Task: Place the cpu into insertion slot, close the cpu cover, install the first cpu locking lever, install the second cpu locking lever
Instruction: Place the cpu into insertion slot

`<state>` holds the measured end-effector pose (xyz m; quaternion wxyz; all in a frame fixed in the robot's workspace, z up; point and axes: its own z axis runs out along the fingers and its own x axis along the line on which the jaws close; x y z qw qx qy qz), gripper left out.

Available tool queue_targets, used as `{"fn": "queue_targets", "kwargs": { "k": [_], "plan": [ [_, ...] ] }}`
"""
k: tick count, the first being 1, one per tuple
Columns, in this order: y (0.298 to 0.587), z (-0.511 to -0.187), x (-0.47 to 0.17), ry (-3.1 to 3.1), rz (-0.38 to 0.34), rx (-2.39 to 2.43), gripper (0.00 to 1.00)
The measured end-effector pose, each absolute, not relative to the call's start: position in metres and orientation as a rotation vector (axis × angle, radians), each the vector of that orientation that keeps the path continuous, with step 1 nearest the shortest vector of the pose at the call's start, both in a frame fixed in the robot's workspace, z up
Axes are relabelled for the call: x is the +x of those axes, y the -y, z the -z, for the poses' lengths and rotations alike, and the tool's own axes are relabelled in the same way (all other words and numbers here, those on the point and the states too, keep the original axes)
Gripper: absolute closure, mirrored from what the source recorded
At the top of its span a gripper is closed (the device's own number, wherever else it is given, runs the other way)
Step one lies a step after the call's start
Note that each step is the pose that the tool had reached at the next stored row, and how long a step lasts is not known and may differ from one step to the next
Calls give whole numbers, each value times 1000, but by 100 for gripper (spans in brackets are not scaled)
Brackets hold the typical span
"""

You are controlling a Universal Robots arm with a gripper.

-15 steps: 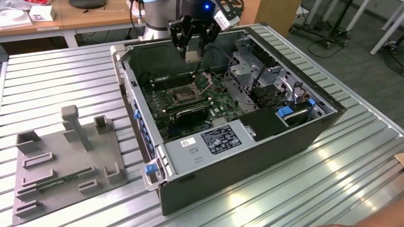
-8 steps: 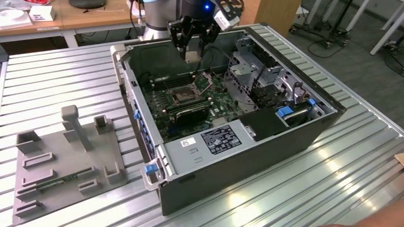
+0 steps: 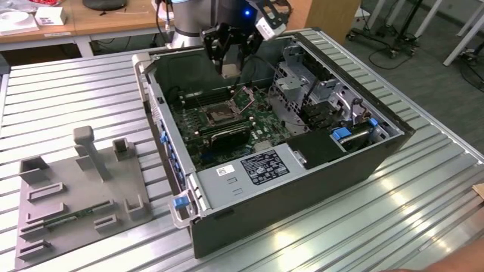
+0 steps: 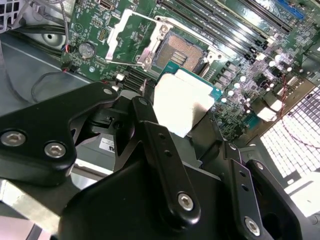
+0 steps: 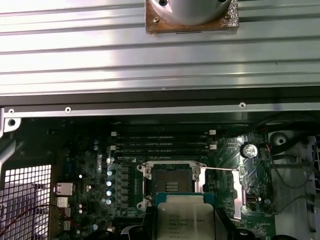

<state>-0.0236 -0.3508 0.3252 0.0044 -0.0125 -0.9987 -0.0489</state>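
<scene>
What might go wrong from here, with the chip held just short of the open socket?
1. The cpu, clamped in the gripper, is not yet squared over the insertion slot; set down skewed, it may damage the contacts.
2. The cpu cover is flipped open beside the slot, so the gripper could catch on it.

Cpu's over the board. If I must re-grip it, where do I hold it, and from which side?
Grip the cpu by two opposite side edges, coming from above its metal top, as the hand holds it now. It is a thin flat square, so the edges are the only purchase, and that probably leaves its underside free to settle flat into the open insertion slot.
</scene>
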Motion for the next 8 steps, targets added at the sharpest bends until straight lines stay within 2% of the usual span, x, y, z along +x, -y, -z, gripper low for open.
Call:
{"fn": "queue_targets", "kwargs": {
  "k": [8],
  "plan": [
    [351, -324, -24, 3129, 154, -39, 46]
  ]
}}
